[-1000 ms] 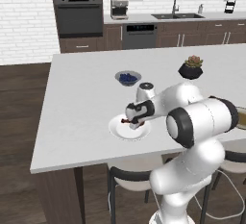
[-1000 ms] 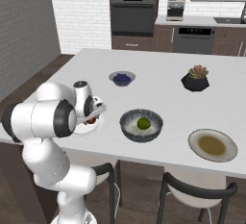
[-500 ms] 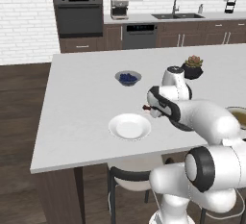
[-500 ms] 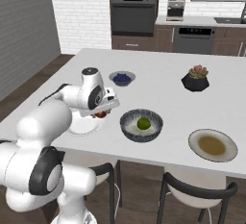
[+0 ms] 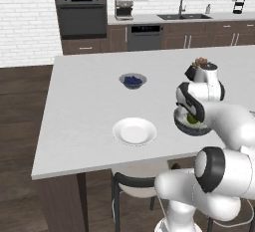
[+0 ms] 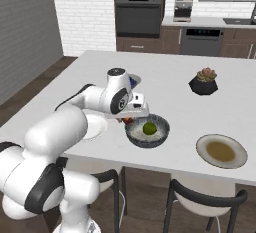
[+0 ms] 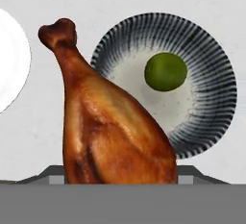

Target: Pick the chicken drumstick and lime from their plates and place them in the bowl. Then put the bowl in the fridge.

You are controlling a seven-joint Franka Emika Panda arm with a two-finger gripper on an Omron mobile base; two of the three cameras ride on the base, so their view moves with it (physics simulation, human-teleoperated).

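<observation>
Two-finger dark gripper (image 6: pixel 131 118) clenched on the reddish-brown roasted chicken drumstick (image 7: pixel 108 122), bone end pointing away from the hand. Held above the counter just beside the rim of the wide dark grey speckled bowl (image 7: pixel 211 117). Small round green lime (image 7: pixel 166 71) lies inside the bowl. Plain white round plate (image 5: pixel 134 131) bare, nearby on the pale grey counter (image 5: pixel 84 106).

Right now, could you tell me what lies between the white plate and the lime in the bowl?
In the hand view, the chicken drumstick hangs between the white plate and the lime, overlapping the bowl rim.
</observation>
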